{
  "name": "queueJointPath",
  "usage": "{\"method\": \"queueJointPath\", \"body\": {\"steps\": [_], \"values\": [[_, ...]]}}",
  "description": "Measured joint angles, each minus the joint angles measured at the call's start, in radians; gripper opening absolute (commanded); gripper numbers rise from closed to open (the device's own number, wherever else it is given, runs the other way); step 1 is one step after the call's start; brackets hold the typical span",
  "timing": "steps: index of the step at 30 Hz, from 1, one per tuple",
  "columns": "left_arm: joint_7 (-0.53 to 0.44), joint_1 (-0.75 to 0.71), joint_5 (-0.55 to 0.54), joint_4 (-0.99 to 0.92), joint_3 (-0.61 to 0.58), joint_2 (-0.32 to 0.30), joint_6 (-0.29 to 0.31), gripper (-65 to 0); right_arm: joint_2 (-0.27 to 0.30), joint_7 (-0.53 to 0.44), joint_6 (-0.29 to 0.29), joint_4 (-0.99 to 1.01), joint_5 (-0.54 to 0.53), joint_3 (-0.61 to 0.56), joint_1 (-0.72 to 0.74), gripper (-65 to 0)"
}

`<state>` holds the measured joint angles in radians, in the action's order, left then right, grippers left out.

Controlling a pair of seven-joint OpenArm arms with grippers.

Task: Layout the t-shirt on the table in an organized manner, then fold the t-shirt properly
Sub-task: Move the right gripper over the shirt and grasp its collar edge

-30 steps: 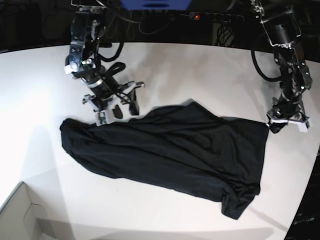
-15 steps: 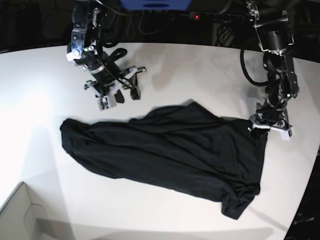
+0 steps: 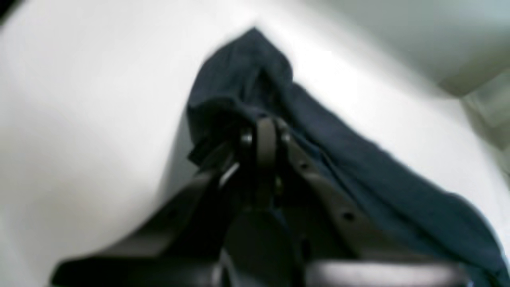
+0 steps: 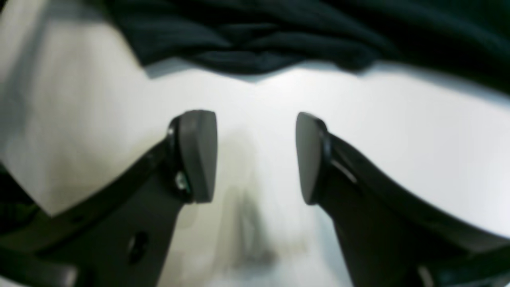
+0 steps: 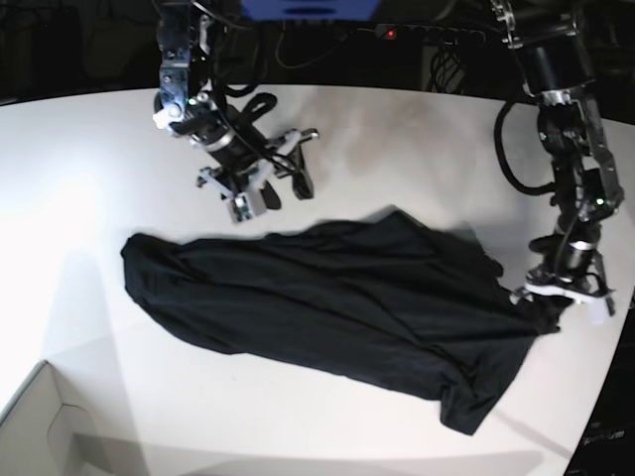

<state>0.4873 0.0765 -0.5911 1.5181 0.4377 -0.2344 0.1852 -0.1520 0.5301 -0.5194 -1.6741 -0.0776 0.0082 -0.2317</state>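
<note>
The black t-shirt [image 5: 337, 297] lies crumpled and spread across the white table [image 5: 397, 129]. At its right edge, my left gripper [image 5: 556, 297] is shut on a bunched corner of the cloth, which is pulled out toward the table's right rim. The left wrist view shows the closed left gripper [image 3: 265, 133] pinching the dark t-shirt [image 3: 358, 167]. My right gripper [image 5: 270, 193] hangs open over bare table just beyond the shirt's far edge. In the right wrist view the right gripper [image 4: 257, 157] has nothing between its fingers, and the t-shirt [image 4: 279, 36] lies ahead of it.
A white box corner [image 5: 40, 426] sits at the front left. The table's curved rim [image 5: 610, 367] runs close to the left gripper. Dark cables and equipment [image 5: 417, 40] line the back edge.
The left gripper has shut on the shirt's right edge and drawn it toward the front right. The right gripper has moved back and right, away from the shirt, and stays open.
</note>
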Motion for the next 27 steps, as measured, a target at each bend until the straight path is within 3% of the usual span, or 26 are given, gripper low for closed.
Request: {"method": "queueJointPath", "body": {"steps": [5,11,19,27], "values": [[0.174,0.017,0.000,0.203,0.097,0.003,0.000,-65.0,0.002,0.000,0.001,0.031,0.000,-0.043,0.026,-33.2],[0.274,0.039,0.002,0.291,0.142,0.030,0.003,-65.0,0.003,-0.002,0.001,0.097,0.000,-0.122,0.065,-33.2],[0.269,0.037,0.002,0.326,0.163,0.032,0.002,-65.0,0.003,-0.003,0.003,0.205,0.000,-0.196,0.135,-33.1],[0.268,0.038,0.002,0.323,0.163,0.032,0.002,-65.0,0.004,-0.159,0.004,0.310,-0.004,-0.194,0.206,-33.1]]}}
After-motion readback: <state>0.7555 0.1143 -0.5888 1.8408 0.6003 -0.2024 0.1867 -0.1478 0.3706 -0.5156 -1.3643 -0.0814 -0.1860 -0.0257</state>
